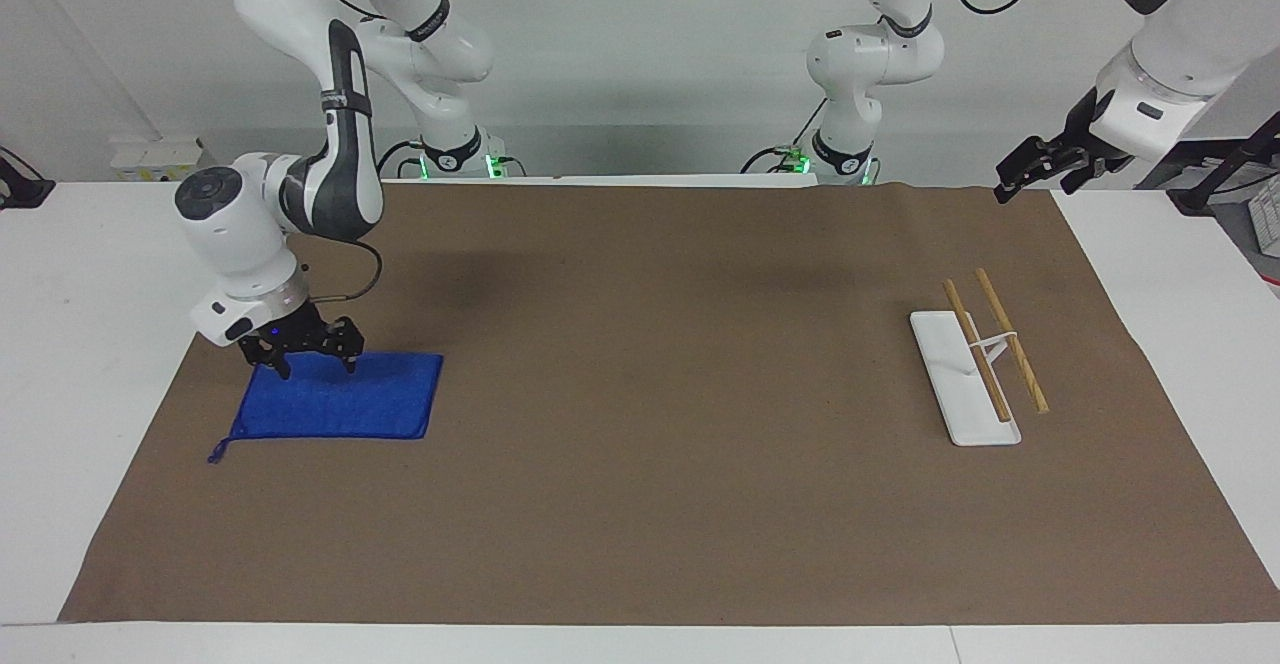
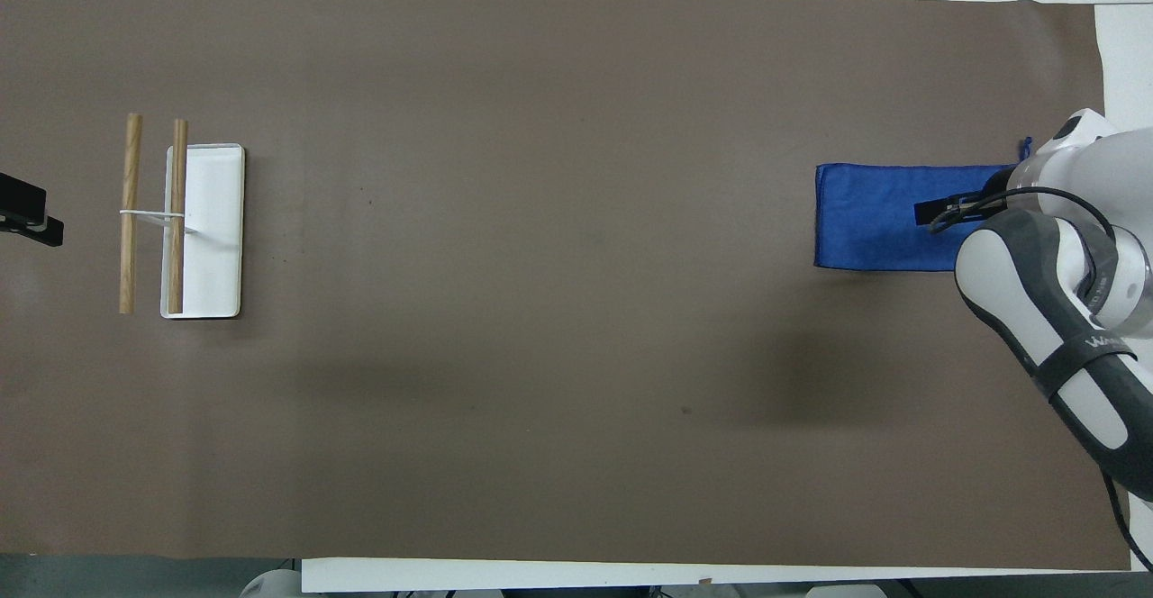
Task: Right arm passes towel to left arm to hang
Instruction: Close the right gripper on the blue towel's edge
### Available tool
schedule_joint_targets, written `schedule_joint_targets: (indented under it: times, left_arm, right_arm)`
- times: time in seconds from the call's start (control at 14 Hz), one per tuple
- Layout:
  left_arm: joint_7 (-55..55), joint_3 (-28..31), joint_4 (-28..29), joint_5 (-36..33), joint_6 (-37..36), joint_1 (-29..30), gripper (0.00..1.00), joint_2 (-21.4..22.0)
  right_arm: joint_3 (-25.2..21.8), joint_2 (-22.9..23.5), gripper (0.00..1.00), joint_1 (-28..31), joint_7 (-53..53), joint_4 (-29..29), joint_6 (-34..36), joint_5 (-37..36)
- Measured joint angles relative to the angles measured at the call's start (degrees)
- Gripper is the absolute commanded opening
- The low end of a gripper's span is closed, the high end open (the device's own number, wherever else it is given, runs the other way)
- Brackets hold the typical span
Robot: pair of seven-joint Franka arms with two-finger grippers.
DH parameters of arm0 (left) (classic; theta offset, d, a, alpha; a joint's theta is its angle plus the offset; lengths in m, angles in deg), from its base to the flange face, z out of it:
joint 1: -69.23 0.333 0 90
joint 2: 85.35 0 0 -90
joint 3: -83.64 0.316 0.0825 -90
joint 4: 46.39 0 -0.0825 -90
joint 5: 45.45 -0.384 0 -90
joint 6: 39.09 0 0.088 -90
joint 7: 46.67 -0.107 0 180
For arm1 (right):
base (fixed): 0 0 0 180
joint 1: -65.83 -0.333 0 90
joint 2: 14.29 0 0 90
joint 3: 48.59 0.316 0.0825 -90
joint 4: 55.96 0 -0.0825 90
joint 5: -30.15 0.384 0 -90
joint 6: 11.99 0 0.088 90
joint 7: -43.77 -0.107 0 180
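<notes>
The blue towel (image 1: 345,404) lies flat on the brown mat at the right arm's end of the table, its loop tag (image 1: 215,452) at the corner farthest from the robots. It also shows in the overhead view (image 2: 878,220). My right gripper (image 1: 314,367), with its blue light, is open with fingers splayed. It is over the towel's middle; in the overhead view (image 2: 937,212) the arm covers part of the towel. I cannot tell if the fingertips touch the cloth. My left gripper (image 1: 1035,184) is open and empty, waiting above the mat's corner at the left arm's end.
A hanging rack stands toward the left arm's end: a white base (image 1: 950,384) with two wooden bars (image 1: 1010,339) on a white stand. It shows in the overhead view too (image 2: 212,247). The brown mat (image 1: 640,464) covers most of the table.
</notes>
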Motion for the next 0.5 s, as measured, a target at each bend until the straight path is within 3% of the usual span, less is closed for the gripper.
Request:
schedule_joint_targets:
  times: [0.29, 0.36, 0.43, 0.5]
  left_arm:
    - [0.0, 0.0, 0.0, 0.0, 0.0, 0.0, 1.0, 0.0]
    - [0.0, 0.0, 0.0, 0.0, 0.0, 0.0, 1.0, 0.0]
    - [0.0, 0.0, 0.0, 0.0, 0.0, 0.0, 1.0, 0.0]
    - [0.0, 0.0, 0.0, 0.0, 0.0, 0.0, 1.0, 0.0]
  right_arm:
    - [-0.06, 3.67, 0.99, 2.02, 3.25, 0.07, -1.84, 0.0]
    - [-0.04, 4.09, 0.94, 2.03, 3.29, 0.21, -2.87, 0.0]
    - [0.04, 4.39, 0.77, 2.03, 3.29, 0.55, -4.21, 0.0]
    - [0.1, 4.63, 0.48, 2.03, 3.32, 0.98, -5.39, 0.0]
